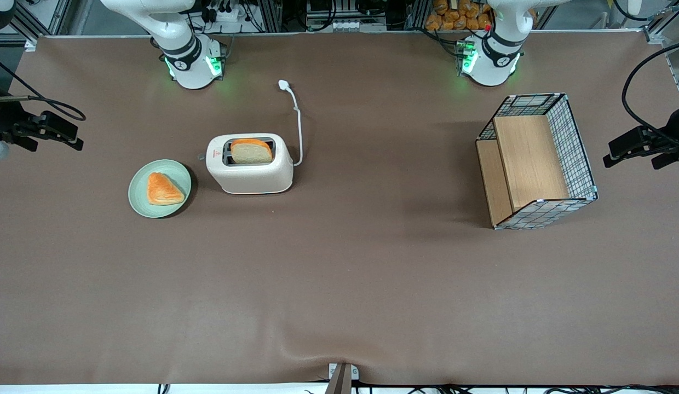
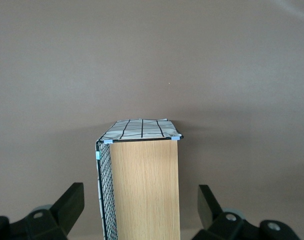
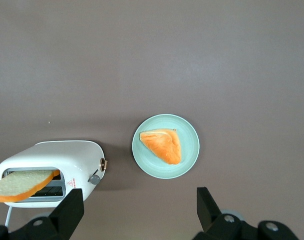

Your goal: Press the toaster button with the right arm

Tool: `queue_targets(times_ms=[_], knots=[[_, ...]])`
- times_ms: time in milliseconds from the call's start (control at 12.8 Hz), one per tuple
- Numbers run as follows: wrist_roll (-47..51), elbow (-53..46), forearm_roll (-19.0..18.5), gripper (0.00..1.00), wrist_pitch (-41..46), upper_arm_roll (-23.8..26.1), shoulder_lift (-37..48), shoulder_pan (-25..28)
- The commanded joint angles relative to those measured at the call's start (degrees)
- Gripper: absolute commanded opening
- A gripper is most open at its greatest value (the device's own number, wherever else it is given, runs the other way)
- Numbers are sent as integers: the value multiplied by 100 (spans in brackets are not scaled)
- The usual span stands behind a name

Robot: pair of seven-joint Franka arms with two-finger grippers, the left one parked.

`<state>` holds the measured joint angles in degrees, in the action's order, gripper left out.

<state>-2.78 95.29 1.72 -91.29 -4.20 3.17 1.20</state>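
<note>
The cream-white toaster [image 1: 251, 167] stands on the brown table with a bread slice [image 1: 251, 151] in its top slot. It also shows in the right wrist view [image 3: 66, 160]. Its small grey toaster button [image 3: 94, 179] sticks out from the narrow end face that looks toward the plate; in the front view the button [image 1: 201, 157] is a tiny stub. My right gripper [image 3: 136, 215] is open and empty, high above the table, well clear of the toaster. In the front view the gripper [image 1: 71, 134] shows at the working arm's end of the table.
A mint-green plate [image 1: 178, 169] with a pastry [image 1: 163, 189] lies beside the toaster's button end. The toaster's white cord [image 1: 299, 123] runs toward the arm bases. A wire-and-wood basket [image 1: 536, 161] stands toward the parked arm's end.
</note>
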Motion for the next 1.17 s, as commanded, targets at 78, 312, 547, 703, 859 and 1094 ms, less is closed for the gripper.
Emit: queue_targets(times_ms=[78,312,547,703,859,1094], knots=[[58,-555,-303,100,427,33,-168,38],[58,-564,-312,100,367,33,-264,82],[129,-608,-242,100,375,24,-273,30],[137,-617,-216,100,437,24,-273,21],[286,-617,-216,100,498,24,-273,47],[305,-626,-207,100,534,24,-273,47]])
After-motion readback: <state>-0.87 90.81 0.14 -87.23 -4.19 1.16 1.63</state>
